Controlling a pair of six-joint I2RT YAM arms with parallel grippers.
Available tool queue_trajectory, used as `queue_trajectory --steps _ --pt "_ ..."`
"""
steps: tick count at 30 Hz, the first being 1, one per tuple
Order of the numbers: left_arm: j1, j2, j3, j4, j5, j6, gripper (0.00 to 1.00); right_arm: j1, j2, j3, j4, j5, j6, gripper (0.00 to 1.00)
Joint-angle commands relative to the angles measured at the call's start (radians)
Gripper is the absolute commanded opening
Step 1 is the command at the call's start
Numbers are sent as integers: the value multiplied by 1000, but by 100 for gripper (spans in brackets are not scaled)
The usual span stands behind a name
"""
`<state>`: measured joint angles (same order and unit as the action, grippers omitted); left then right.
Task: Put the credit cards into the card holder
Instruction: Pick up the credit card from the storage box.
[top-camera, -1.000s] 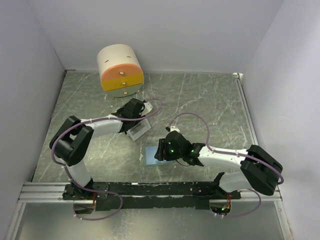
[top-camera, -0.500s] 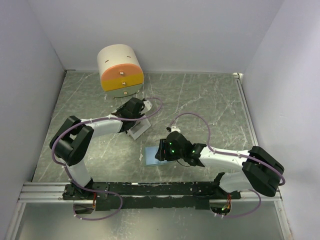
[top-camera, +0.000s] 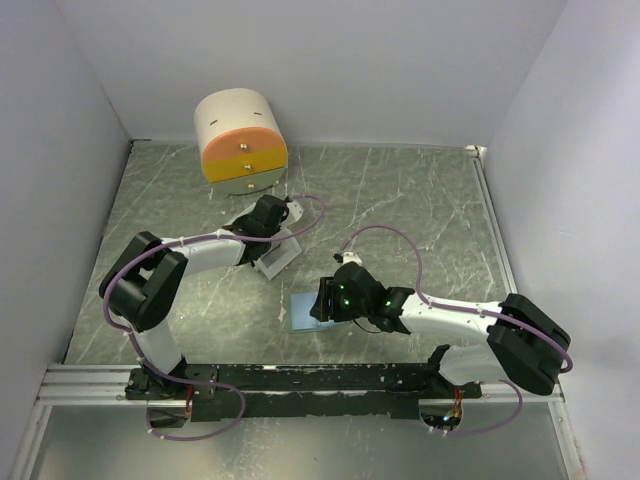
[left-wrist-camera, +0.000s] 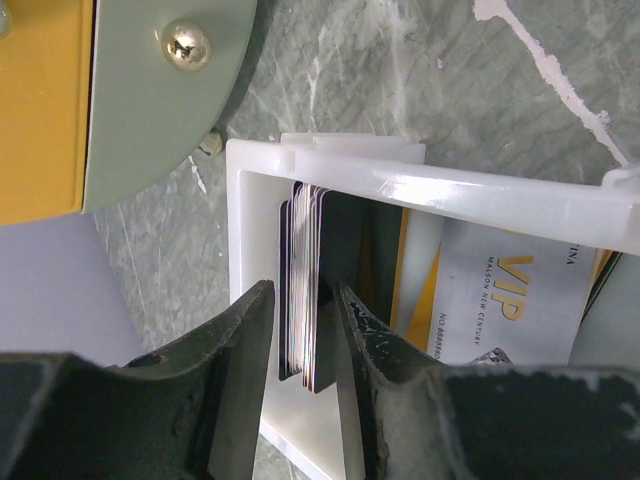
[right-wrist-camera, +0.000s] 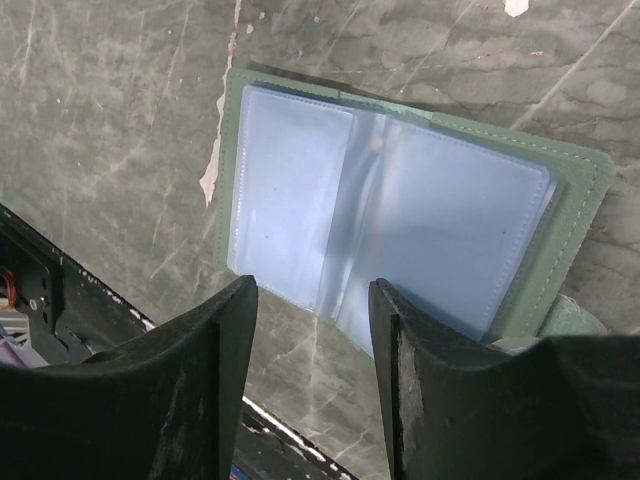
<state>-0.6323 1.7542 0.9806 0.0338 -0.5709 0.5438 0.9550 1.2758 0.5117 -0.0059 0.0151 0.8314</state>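
A stack of dark credit cards (left-wrist-camera: 305, 280) stands on edge inside a white open-topped box (left-wrist-camera: 450, 185). My left gripper (left-wrist-camera: 303, 350) straddles that stack, jaws narrow, with a thin gap still showing on the left side. A pale VIP card (left-wrist-camera: 500, 300) and an orange-yellow card (left-wrist-camera: 420, 300) lie deeper in the box. From above, the left gripper (top-camera: 275, 245) sits over the box (top-camera: 283, 260). The card holder (right-wrist-camera: 400, 220) lies open flat, pale blue inside with a green border. My right gripper (right-wrist-camera: 313, 300) hovers open at its near edge, holding nothing; from above it (top-camera: 322, 300) is over the holder's right part.
A big cream cylinder with orange and yellow drawers (top-camera: 238, 138) stands at the back left, close behind the box; its green lower front and a brass knob (left-wrist-camera: 187, 42) show in the left wrist view. Grey walls enclose the marbled table (top-camera: 420, 200). A black rail (top-camera: 300, 378) runs along the front.
The left gripper's jaws have narrowed around the stack of cards in the white box. The right arm and the card holder stay as they were.
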Motion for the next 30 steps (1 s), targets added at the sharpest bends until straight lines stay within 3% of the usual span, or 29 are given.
queue_trajectory --steps 1,7,12,26,30 --pt "-4 3 20 29 -32 18 40 1 -15 -18 4 15 11 49" --pt "-5 -2 19 29 -44 22 42 0 -21 -24 5 13 15 49" --pt "-5 11 27 0 -17 10 37 1 -26 -26 2 13 15 49" --pt "-9 65 33 -11 -16 -1 45 1 -52 -33 -1 19 19 49" --pt "-9 64 36 -5 -30 8 35 1 -54 -37 1 17 21 49"
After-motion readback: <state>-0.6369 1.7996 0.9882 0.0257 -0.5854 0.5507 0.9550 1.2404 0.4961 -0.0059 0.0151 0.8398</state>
